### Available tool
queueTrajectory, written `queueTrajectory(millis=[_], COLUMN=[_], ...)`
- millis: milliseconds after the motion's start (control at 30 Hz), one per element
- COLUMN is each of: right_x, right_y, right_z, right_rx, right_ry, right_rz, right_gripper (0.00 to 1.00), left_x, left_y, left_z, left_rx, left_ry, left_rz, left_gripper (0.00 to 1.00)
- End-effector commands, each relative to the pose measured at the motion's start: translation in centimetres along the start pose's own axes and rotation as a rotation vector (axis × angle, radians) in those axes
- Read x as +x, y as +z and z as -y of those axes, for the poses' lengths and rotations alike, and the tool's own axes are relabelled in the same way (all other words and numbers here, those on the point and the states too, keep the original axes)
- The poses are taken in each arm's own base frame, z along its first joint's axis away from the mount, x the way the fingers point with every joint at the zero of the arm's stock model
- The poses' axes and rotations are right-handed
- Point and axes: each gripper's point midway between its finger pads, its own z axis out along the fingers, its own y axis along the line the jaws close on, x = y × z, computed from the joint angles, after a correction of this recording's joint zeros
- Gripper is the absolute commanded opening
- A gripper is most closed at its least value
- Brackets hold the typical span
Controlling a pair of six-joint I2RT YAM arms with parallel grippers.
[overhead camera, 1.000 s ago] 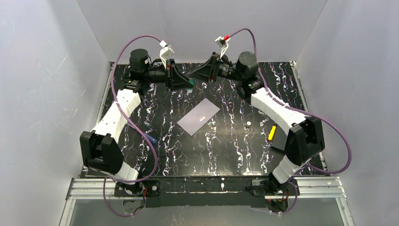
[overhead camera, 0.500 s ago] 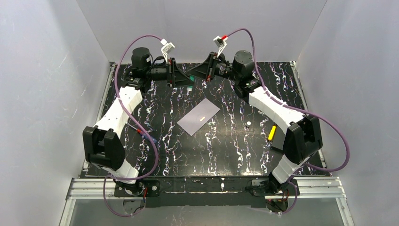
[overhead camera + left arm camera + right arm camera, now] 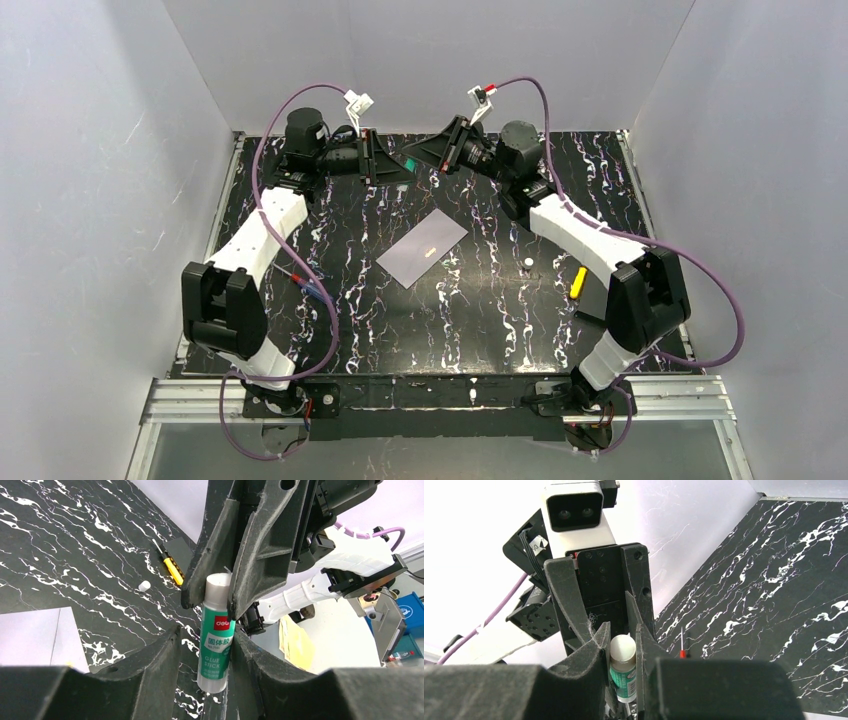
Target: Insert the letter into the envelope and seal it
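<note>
The lavender-grey envelope (image 3: 422, 249) lies flat at the table's middle; its corner shows in the left wrist view (image 3: 30, 635). The letter is out of view. At the far edge the two arms meet tip to tip over a green and white glue stick (image 3: 410, 163). My right gripper (image 3: 622, 632) is shut on the stick (image 3: 623, 672) near its white end. In the left wrist view the right gripper (image 3: 212, 607) pinches the top of the stick (image 3: 216, 645). My left gripper (image 3: 206, 635) stands open around its lower body, with a gap on the left side.
A yellow-handled screwdriver (image 3: 578, 281) and a small white cap (image 3: 527, 263) lie right of the envelope. A red-tipped tool (image 3: 303, 281) lies near the left arm. Grey walls close in the table on three sides.
The right gripper has shut on the glue stick. The left jaws have spread apart from it. Both wrists have shifted slightly down.
</note>
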Motion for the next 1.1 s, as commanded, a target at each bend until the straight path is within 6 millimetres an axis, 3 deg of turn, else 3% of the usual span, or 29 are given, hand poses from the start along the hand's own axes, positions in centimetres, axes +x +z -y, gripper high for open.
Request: queueTrajectory(millis=[0, 67, 100, 133, 200, 233, 333, 433, 533, 633, 700, 767, 933, 1067], right_x=[-2.7, -2.6, -2.6, -2.5, -2.5, -3.1, -4.6, -4.1, -1.4, 2.6, 5.1, 7.4, 11.3, 13.0], right_y=[-0.8, -0.8, -0.9, -1.0, -2.3, -3.3, -7.0, -11.1, -16.0, -22.6, -26.7, -29.3, -31.6, -31.3], right_z=[-3.4, -2.9, -2.4, -1.8, 0.5, 1.7, 5.4, 9.9, 14.4, 18.6, 20.4, 21.3, 22.8, 24.4], right_rx=[-0.076, -0.052, -0.03, 0.002, 0.135, 0.199, 0.366, 0.601, 0.898, 1.268, 1.45, 1.54, 1.589, 1.559], right_ry=[0.014, 0.036, 0.048, 0.052, 0.065, 0.062, 0.088, 0.132, 0.119, 0.09, 0.048, 0.053, 0.082, 0.099], right_rz=[0.119, 0.121, 0.119, 0.113, 0.117, 0.142, 0.199, 0.201, 0.112, -0.07, -0.207, -0.311, -0.453, -0.512], right_gripper=[0.01, 0.03, 0.08, 0.17, 0.36, 0.41, 0.5, 0.53, 0.53, 0.53, 0.56, 0.58, 0.63, 0.63], left_x=[0.6, 0.7, 0.8, 0.8, 1.2, 1.6, 3.4, 5.7, 7.8, 9.6, 10.5, 11.3, 12.2, 12.4], left_y=[0.5, 0.5, 0.6, 0.5, 0.5, 0.5, 0.4, 0.2, -0.1, -0.5, -0.7, -0.8, -0.9, -0.8], left_z=[0.4, 0.2, -0.1, -0.4, -0.9, -1.3, -2.6, -3.9, -4.8, -5.4, -5.5, -5.6, -5.9, -6.1], left_rx=[0.045, 0.043, 0.032, 0.02, 0.008, 0.003, -0.016, -0.042, -0.072, -0.098, -0.105, -0.11, -0.119, -0.118], left_ry=[-0.002, -0.001, 0.001, 0.006, 0.009, 0.002, -0.023, -0.066, -0.118, -0.16, -0.177, -0.193, -0.216, -0.223], left_rz=[-0.021, -0.021, -0.015, -0.008, -0.007, -0.011, -0.025, -0.04, -0.052, -0.061, -0.068, -0.077, -0.09, -0.095], left_gripper=[0.37, 0.15, 0.04, 0.0, 0.0, 0.0, 0.0, 0.0, 0.0, 0.0, 0.0, 0.0, 0.0, 0.0])
